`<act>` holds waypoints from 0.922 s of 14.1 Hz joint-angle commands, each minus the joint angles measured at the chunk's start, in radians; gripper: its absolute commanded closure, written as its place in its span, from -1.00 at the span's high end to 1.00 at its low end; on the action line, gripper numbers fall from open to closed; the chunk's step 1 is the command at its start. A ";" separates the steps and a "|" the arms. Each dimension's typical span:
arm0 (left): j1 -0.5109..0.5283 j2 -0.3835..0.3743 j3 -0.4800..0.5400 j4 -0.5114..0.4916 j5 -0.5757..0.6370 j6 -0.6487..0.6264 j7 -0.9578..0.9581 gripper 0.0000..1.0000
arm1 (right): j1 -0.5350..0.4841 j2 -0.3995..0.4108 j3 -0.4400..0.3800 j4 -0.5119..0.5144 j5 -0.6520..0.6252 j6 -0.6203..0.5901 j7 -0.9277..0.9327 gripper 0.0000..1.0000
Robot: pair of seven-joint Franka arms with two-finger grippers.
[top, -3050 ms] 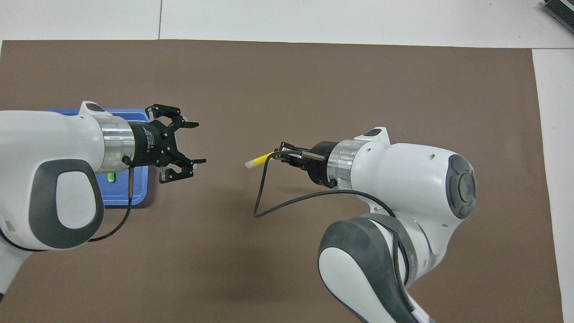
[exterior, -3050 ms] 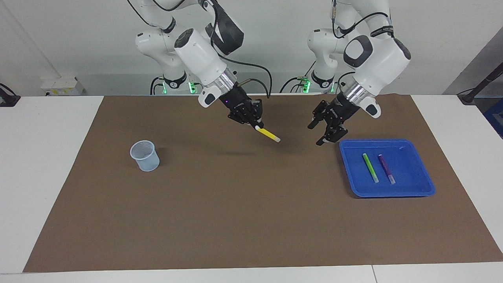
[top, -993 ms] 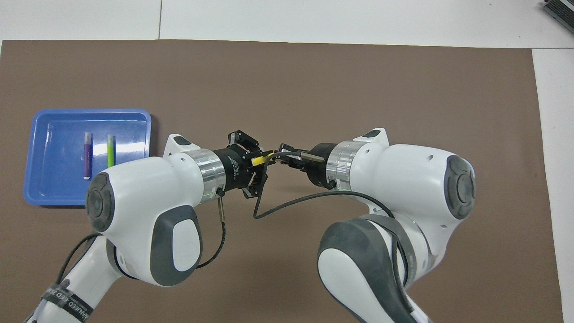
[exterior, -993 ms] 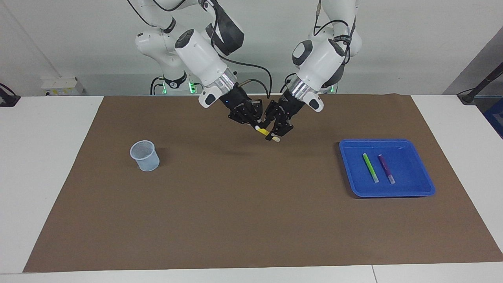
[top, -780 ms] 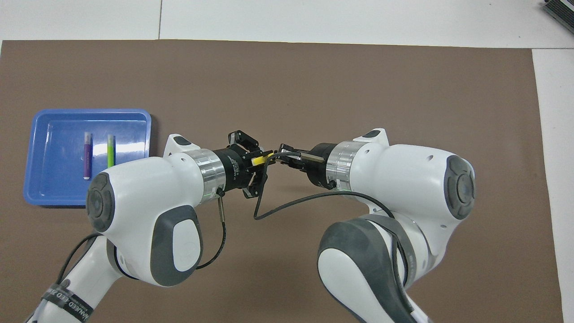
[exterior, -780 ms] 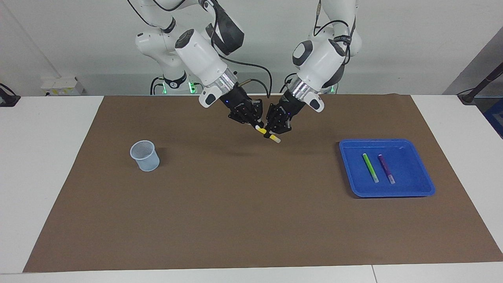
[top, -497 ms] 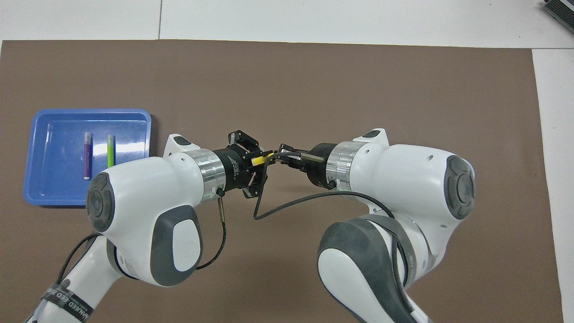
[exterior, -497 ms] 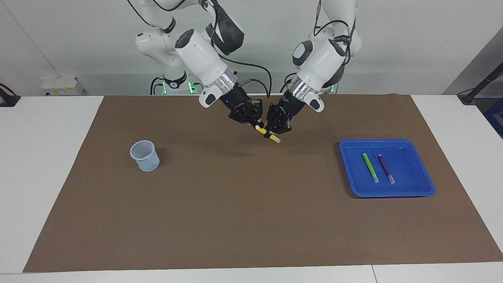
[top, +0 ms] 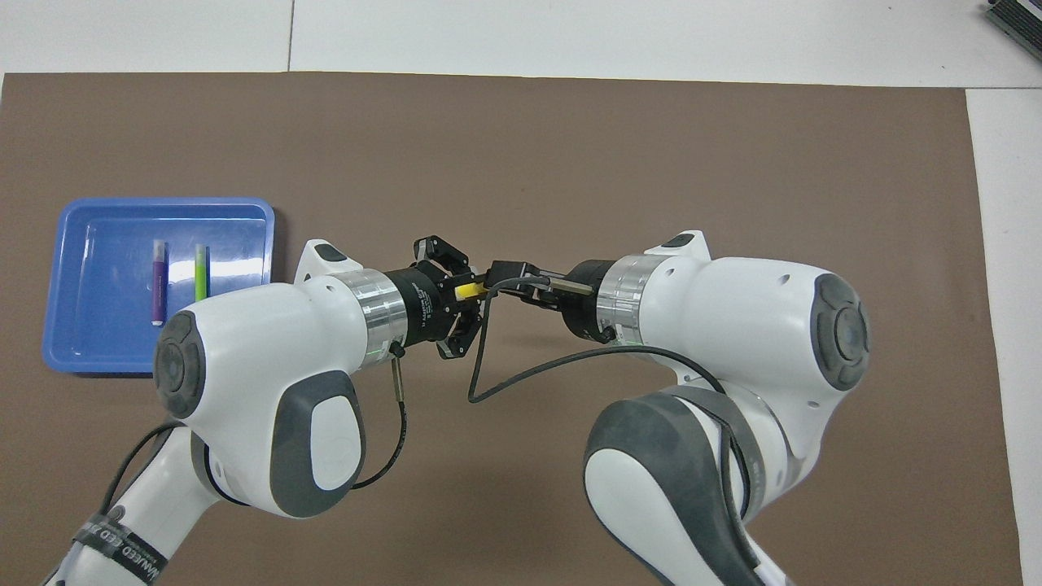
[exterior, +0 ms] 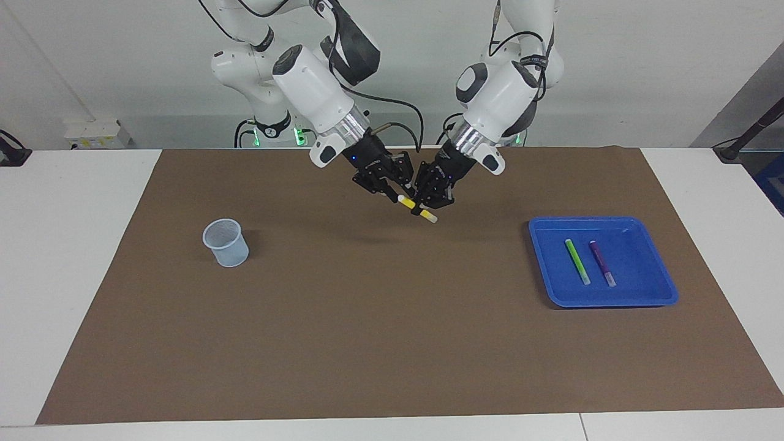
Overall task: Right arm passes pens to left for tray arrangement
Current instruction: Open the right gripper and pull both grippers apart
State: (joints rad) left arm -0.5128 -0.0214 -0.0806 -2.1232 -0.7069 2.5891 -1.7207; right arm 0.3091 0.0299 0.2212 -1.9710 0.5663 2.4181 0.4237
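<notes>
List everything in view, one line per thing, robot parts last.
yellow pen: 1, yellow with pale end, in the air over the mat's middle, held between the two grippers.
green pen: 1, bright green, in the tray.
purple pen: 1, purple, in the tray beside the green pen.
tray: 1, blue, toward the left arm's end.
mesh cup: 1, pale blue, toward the right arm's end.
mat: 1, brown, on the white table.
left gripper: black, shut on the yellow pen.
right gripper: black, fingers open at the pen's other end.
</notes>
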 commanded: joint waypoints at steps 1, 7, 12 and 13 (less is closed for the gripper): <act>0.043 -0.014 0.005 0.003 -0.014 -0.107 0.178 -1.00 | -0.068 -0.028 0.001 0.021 -0.199 -0.153 -0.037 1.00; 0.273 -0.031 0.016 0.064 0.035 -0.541 0.783 -1.00 | -0.229 -0.061 -0.002 0.027 -0.301 -0.407 -0.175 1.00; 0.433 -0.025 0.018 0.127 0.239 -0.733 1.103 -1.00 | -0.361 -0.070 -0.002 0.031 -0.411 -0.513 -0.328 1.00; 0.453 -0.020 0.016 0.144 0.292 -0.757 1.169 -1.00 | -0.376 -0.079 0.001 0.031 -0.449 -0.539 -0.345 1.00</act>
State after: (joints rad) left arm -0.1037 -0.0434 -0.0554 -2.0155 -0.4908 1.8989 -0.6612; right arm -0.0361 -0.0220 0.2073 -1.9380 0.1741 1.9265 0.1167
